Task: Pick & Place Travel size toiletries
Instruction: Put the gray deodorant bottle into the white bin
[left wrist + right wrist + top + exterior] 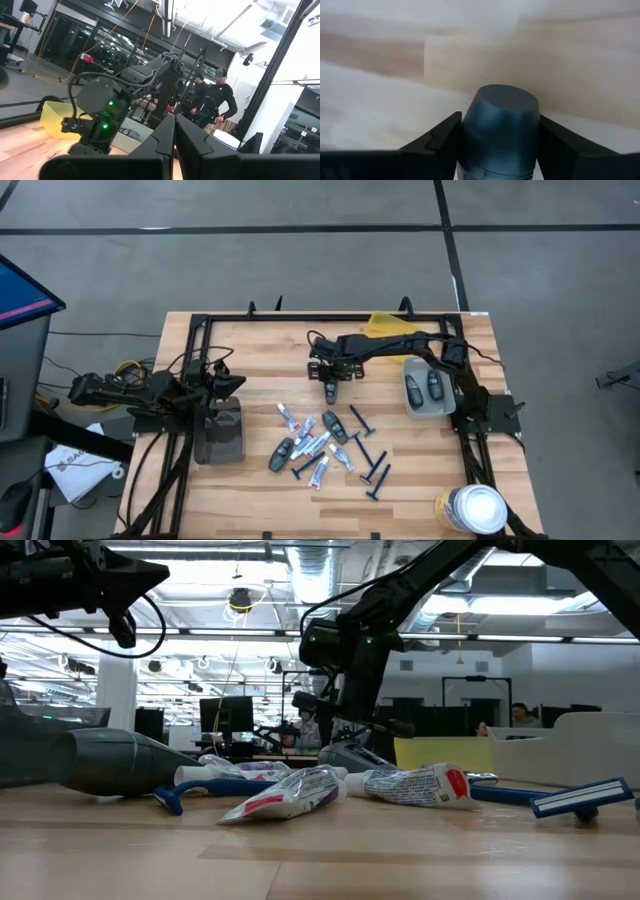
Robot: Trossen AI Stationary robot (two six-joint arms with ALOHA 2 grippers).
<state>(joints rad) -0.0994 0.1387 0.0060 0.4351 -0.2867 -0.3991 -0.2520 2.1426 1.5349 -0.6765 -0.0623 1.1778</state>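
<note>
The toiletries lie in a loose pile on the wooden table (320,445): white-and-blue tubes (290,795), dark grey pods (110,762) and blue razors (580,800). My right gripper (330,380) hangs beyond the pile's far side, pointing down, shut on one dark grey pod (500,127). Two more pods rest in a light grey tray (425,392) to the right. My left gripper (232,383) waits shut above a dark tray (220,430) at the table's left; its fingers (175,135) point level toward the right arm. My right gripper pinches the dark grey pod between its two fingers (440,140), one on each side of the pod's body (470,135). It comes from above, pointing down. The pod's rounded end (502,100) sticks out past the fingertips toward the table; whether it touches the wood I cannot tell.
A large white-lidded round canister (472,508) stands at the table's near right corner. A yellow object (385,325) lies by the far edge behind the right arm. A black frame (300,318) runs along the table's far side. People stand in the room beyond.
</note>
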